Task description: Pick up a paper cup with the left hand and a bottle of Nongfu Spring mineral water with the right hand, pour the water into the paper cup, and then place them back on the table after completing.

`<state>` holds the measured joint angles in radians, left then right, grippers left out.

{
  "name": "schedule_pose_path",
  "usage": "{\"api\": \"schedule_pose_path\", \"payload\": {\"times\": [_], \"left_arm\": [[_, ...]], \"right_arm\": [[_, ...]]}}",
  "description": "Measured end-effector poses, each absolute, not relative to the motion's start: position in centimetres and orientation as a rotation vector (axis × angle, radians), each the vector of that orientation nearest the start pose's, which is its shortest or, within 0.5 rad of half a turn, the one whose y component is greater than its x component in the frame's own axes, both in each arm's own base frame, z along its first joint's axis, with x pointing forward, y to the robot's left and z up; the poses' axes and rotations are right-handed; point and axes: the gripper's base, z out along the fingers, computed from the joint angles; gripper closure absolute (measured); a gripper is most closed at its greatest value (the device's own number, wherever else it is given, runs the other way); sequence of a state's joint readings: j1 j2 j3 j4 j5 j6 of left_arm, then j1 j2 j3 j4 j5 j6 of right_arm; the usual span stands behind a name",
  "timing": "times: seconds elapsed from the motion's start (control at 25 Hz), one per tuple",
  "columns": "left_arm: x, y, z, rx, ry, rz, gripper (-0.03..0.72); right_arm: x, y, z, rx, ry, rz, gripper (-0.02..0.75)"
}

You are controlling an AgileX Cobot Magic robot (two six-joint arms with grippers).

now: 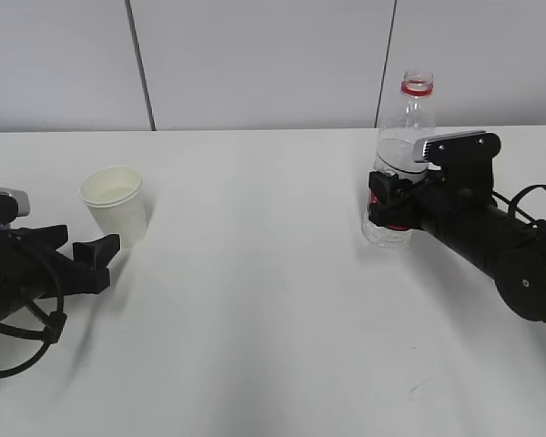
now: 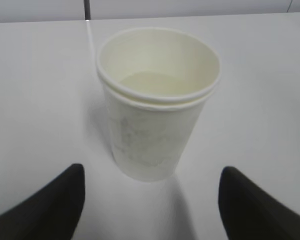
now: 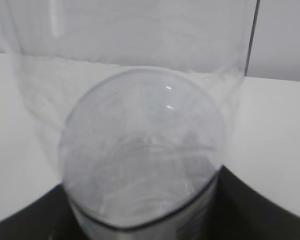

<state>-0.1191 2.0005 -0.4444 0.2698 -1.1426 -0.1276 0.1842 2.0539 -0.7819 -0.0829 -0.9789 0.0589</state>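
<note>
A white paper cup [image 1: 116,205] stands upright on the white table [image 1: 255,300] at the left. In the left wrist view the cup [image 2: 155,120] shows a level pale surface inside; I cannot tell if it is water. My left gripper [image 1: 98,259] is open, with the cup just beyond its fingertips [image 2: 65,200] and untouched. A clear, uncapped bottle [image 1: 400,155] with a red neck ring is held upright at the right. My right gripper [image 1: 389,202] is shut on its lower body. In the right wrist view the bottle [image 3: 140,150] fills the space between both fingers [image 3: 260,210].
A white panelled wall [image 1: 255,64] runs along the back of the table. Black cables [image 1: 27,337] loop beside the left arm near the front left edge. Bare tabletop lies between the cup and the bottle.
</note>
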Motion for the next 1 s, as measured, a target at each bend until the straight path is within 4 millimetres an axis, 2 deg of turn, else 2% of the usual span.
{"api": "schedule_pose_path", "payload": {"times": [0.6, 0.8, 0.92, 1.0], "left_arm": [[27.8, -5.6, 8.7, 0.280, 1.894, -0.330, 0.178], [27.8, -5.7, 8.7, 0.280, 1.894, -0.330, 0.178], [27.8, -5.7, 8.7, 0.281, 1.894, -0.330, 0.178], [27.8, -5.7, 8.7, 0.282, 1.894, -0.331, 0.178]], "right_arm": [[36.3, 7.4, 10.2, -0.199, 1.746, 0.210, 0.341], [35.7, 7.3, 10.0, -0.194, 1.728, 0.214, 0.340], [35.4, 7.3, 10.0, -0.193, 1.723, 0.215, 0.293], [35.4, 7.3, 10.0, -0.193, 1.723, 0.215, 0.223]]}}
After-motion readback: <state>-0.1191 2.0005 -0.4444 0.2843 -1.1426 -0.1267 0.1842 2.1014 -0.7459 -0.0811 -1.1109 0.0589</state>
